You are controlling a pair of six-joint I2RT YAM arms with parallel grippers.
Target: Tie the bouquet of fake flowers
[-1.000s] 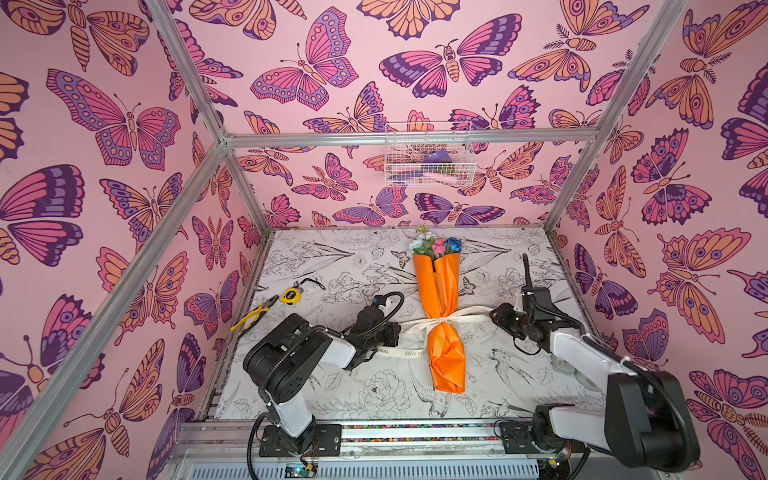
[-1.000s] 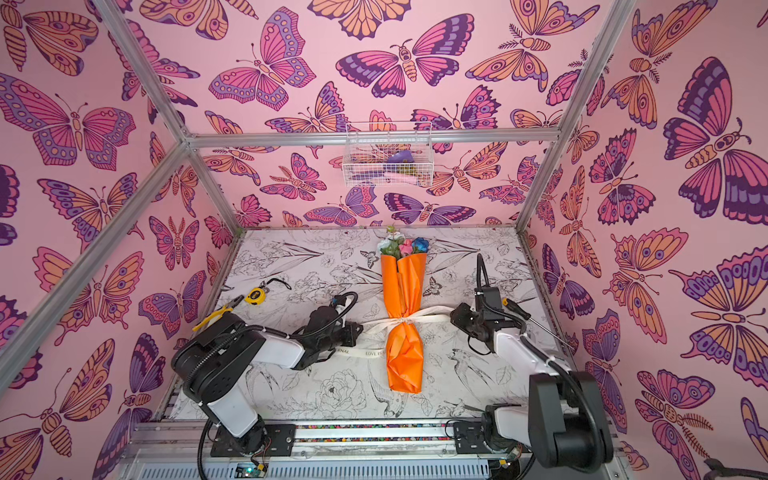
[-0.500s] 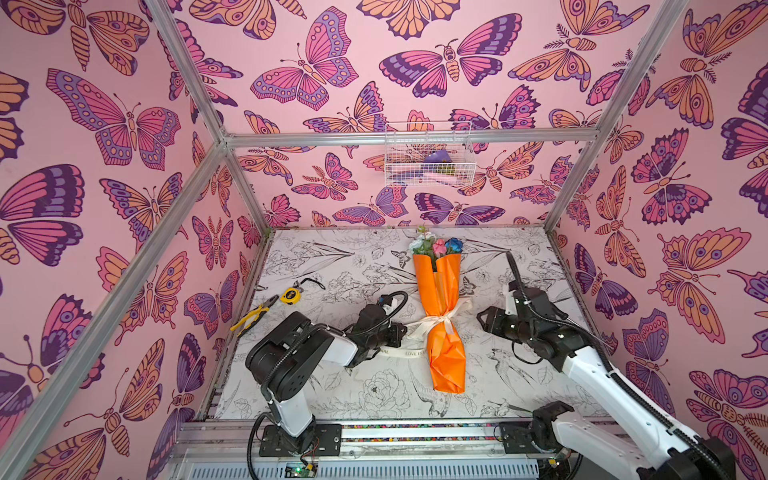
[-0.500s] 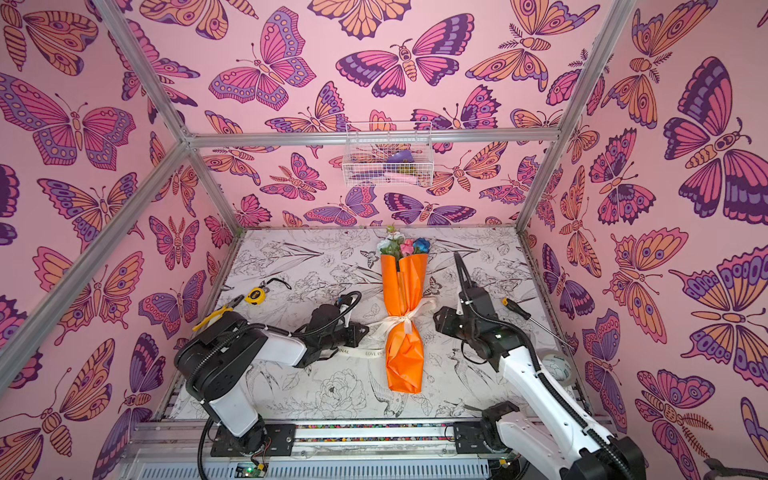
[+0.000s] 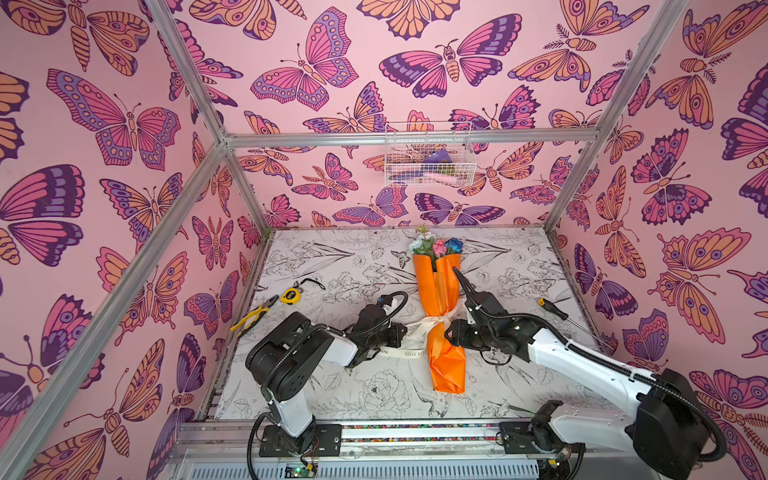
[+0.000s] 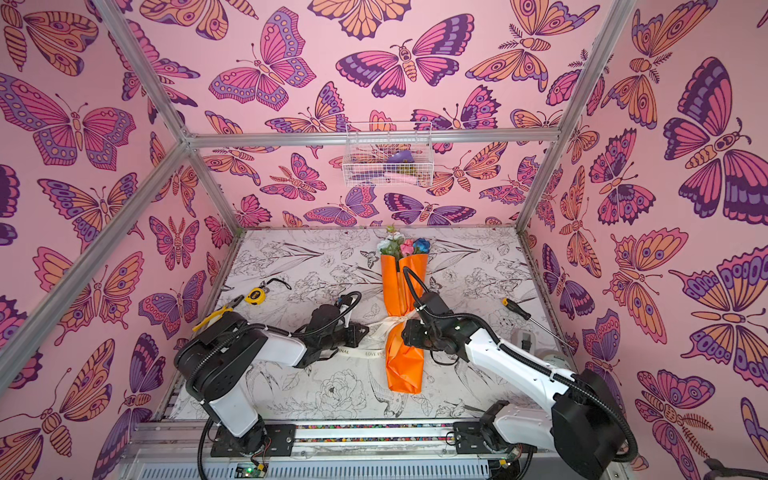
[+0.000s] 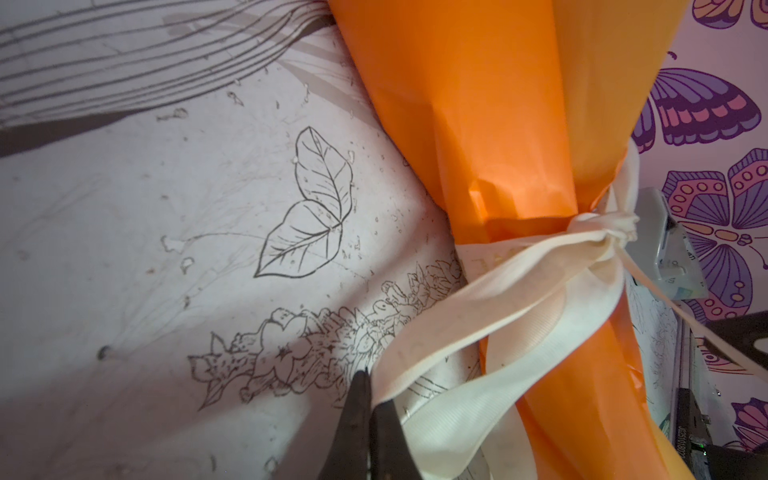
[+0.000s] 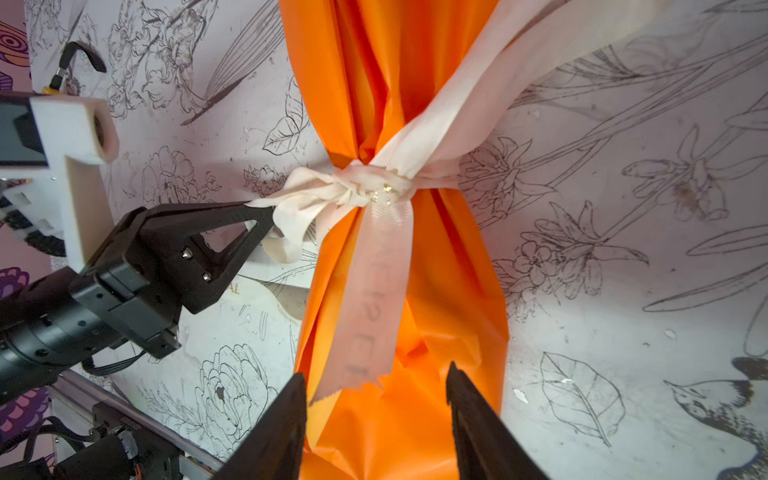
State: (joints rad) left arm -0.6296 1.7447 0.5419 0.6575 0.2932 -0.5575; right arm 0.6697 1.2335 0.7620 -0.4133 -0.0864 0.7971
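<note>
Pink butterfly walls, floral tabletop under bouquet

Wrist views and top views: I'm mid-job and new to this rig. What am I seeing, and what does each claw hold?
Two pictures look down on the whole booth; two come from cameras on the arms' wrists. The machine is two robot arms with pincer grippers. On the table lies the bouquet in orange paper, a cream ribbon knotted round its middle. The left gripper is shut on one ribbon end. The right gripper is open by the other tail and holds nothing. Aside lie pliers, a tape measure and a screwdriver.
</note>
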